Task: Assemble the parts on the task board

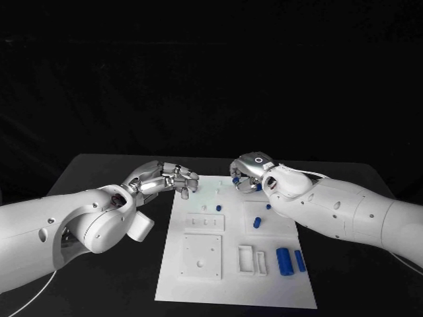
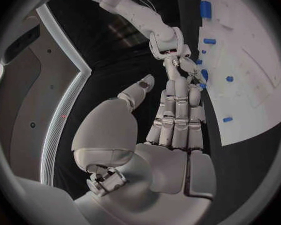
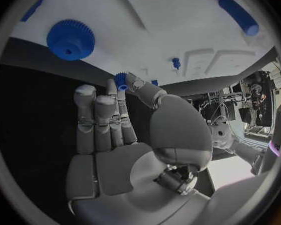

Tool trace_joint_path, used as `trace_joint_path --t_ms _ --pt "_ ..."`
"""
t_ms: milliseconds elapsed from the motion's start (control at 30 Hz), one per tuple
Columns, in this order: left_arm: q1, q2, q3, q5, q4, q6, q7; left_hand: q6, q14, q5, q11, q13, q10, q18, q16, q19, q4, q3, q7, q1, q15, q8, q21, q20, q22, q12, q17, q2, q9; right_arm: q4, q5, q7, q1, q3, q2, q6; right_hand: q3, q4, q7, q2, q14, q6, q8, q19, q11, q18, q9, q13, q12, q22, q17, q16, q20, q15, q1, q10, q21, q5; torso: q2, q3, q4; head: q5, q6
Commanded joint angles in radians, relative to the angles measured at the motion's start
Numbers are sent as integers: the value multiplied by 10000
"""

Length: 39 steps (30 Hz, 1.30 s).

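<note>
My right hand (image 3: 125, 135) pinches a small blue gear (image 3: 120, 81) | left hand (image 1: 164, 178) fingers curled, holding nothing | task board (image 1: 269, 290): cylinders (image 1: 289, 261) still loose, most assembly left.

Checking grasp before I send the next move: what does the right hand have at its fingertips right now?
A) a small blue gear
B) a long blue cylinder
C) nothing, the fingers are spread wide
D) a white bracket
A: in the right wrist view the right hand pinches a small blue gear between thumb and fingertip, just off the task board.
</note>
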State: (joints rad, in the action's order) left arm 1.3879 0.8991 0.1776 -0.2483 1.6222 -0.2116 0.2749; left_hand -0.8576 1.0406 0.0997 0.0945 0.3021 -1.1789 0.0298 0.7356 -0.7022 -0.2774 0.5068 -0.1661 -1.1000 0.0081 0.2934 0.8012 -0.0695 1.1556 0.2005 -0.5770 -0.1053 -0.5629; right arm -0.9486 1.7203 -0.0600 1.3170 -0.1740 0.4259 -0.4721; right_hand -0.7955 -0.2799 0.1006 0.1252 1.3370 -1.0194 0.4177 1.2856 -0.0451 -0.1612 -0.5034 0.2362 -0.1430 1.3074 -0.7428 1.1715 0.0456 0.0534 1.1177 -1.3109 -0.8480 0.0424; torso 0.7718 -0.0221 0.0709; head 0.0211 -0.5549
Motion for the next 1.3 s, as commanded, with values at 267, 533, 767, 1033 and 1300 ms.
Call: trace_joint_path --t_ms 267,533,767,1033,1300 --pt "108 -156 -9 -62 -57 154 122 56 46 -18 4 18 49 -46 -56 54 12 66 12 -16 54 -66 -58 -161 -14 -33 13 69 -17 454 385 -237 8 7 -521 -378 -135 70 -2 83 -279 -86 23 25 173 -1006 -273 999 12 206 26 48 43 310 17 -204 -57 63 60 -60 46 -24 138" --pt "207 -202 -8 -62 -62 145 115 58 48 -16 4 21 50 -46 -59 55 5 68 11 -16 55 -67 -57 -160 -16 -34 15 69 -21 529 385 -206 8 7 -711 -327 -162 95 2 98 -284 -75 5 24 168 -1006 -292 1045 26 203 39 46 45 306 3 -182 -68 64 129 -141 140 9 172" --pt "260 -200 -8 -62 -57 136 109 58 49 -16 4 24 51 -45 -62 56 -4 70 12 -20 56 -68 -56 -160 -17 -34 16 62 -25 563 385 -201 7 7 -799 -249 -172 102 4 105 -286 -72 -2 22 166 -1006 -302 1066 32 202 45 45 45 304 -1 -174 -72 63 180 -190 212 25 192" --pt "320 -212 -8 -66 -19 144 108 59 51 -16 4 28 52 -43 -65 56 -13 74 12 -25 56 -68 -55 -159 -18 -35 18 58 -30 711 384 -236 5 7 -883 -182 -182 108 5 111 -288 -68 -10 18 164 -1006 -313 1090 39 201 53 43 45 302 -7 -164 -76 63 241 -234 279 74 240" --pt "377 -198 -8 -68 18 147 110 62 52 -17 5 31 54 -43 -68 56 -19 76 12 -28 57 -70 -54 -159 -19 -36 19 52 -33 745 423 -363 5 7 -876 -88 -196 115 7 117 -291 -62 -20 15 162 -1006 -324 1115 49 200 62 40 45 299 -12 -152 -81 63 301 -251 301 119 221"
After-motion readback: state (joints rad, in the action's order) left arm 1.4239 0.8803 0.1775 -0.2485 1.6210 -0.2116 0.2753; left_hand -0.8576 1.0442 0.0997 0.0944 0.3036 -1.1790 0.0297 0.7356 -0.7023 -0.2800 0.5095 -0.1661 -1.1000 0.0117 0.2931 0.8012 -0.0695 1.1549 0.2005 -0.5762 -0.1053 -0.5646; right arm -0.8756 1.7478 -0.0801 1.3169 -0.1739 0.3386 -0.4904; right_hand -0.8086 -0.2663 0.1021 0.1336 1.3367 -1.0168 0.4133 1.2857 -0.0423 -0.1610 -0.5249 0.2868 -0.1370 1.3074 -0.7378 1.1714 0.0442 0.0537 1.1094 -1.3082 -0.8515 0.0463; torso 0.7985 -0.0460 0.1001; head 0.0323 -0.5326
